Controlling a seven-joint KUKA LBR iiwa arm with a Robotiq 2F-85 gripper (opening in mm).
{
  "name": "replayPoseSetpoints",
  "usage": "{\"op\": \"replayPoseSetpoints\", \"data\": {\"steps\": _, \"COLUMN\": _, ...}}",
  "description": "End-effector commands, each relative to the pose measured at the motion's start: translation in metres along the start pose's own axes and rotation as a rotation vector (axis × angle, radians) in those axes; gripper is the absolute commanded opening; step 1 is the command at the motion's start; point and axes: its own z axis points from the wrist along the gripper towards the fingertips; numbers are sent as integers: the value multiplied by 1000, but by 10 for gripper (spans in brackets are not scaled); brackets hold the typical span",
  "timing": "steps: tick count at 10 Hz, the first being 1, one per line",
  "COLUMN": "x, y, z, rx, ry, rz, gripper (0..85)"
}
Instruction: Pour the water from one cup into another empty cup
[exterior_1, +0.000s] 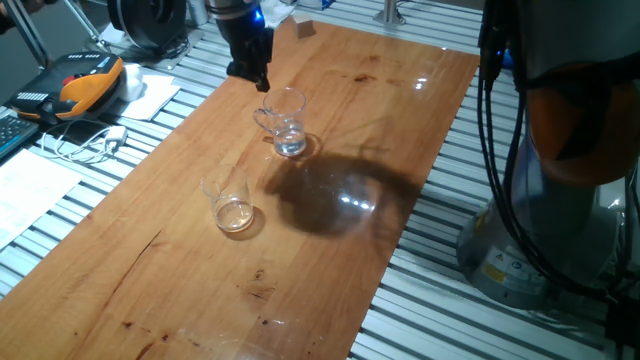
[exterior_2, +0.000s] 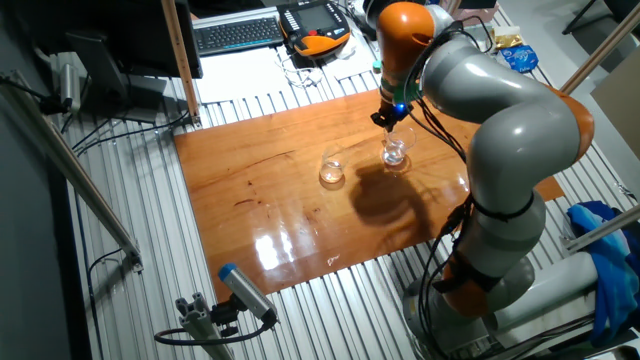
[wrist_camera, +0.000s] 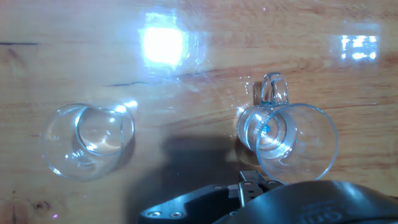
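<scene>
The clear glass mug (exterior_1: 283, 122) with a loop handle stands upright on the wooden table (exterior_1: 180, 270). A little water (exterior_1: 290, 146) lies in its bottom. The handleless glass tumbler (exterior_1: 230, 200) stands upright and empty, nearer the front left. My gripper (exterior_1: 260, 82) hangs just above the mug's far rim, apart from it, fingers close together and holding nothing. In the hand view the mug (wrist_camera: 287, 140) is on the right with its handle pointing away, and the tumbler (wrist_camera: 87, 142) is on the left. The other fixed view shows the gripper (exterior_2: 386, 120) over the mug (exterior_2: 397, 150), beside the tumbler (exterior_2: 332, 171).
An orange and black pendant (exterior_1: 85, 82), cables and papers (exterior_1: 30, 190) lie left of the table on the slatted bench. The arm's base (exterior_1: 560, 200) stands to the right. A keyboard (exterior_2: 238, 33) lies left of the table.
</scene>
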Motion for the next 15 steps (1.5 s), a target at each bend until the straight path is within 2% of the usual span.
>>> {"op": "replayPoseSetpoints", "data": {"steps": 1, "x": 0, "y": 0, "z": 0, "rx": 24, "ry": -20, "rz": -8, "gripper": 0}}
{"op": "replayPoseSetpoints", "data": {"steps": 2, "x": 0, "y": 0, "z": 0, "rx": 41, "ry": -32, "rz": -6, "gripper": 0}}
{"op": "replayPoseSetpoints", "data": {"steps": 3, "x": -2, "y": 1, "z": 5, "rx": 36, "ry": -45, "rz": 6, "gripper": 170}}
{"op": "replayPoseSetpoints", "data": {"steps": 6, "x": -8, "y": -2, "z": 26, "rx": 23, "ry": -51, "rz": 31, "gripper": 170}}
{"op": "replayPoseSetpoints", "data": {"steps": 7, "x": -10, "y": -4, "z": 33, "rx": 36, "ry": -59, "rz": 24, "gripper": 340}}
{"op": "replayPoseSetpoints", "data": {"steps": 8, "x": -11, "y": -6, "z": 39, "rx": 37, "ry": -63, "rz": 24, "gripper": 340}}
{"op": "replayPoseSetpoints", "data": {"steps": 9, "x": -12, "y": -6, "z": 46, "rx": 26, "ry": -71, "rz": 34, "gripper": 340}}
{"op": "replayPoseSetpoints", "data": {"steps": 10, "x": -14, "y": -7, "z": 52, "rx": 33, "ry": -76, "rz": 27, "gripper": 340}}
{"op": "replayPoseSetpoints", "data": {"steps": 13, "x": -21, "y": -16, "z": 79, "rx": -6, "ry": -95, "rz": 11, "gripper": 340}}
{"op": "replayPoseSetpoints", "data": {"steps": 15, "x": -22, "y": -17, "z": 84, "rx": -8, "ry": -103, "rz": 11, "gripper": 340}}
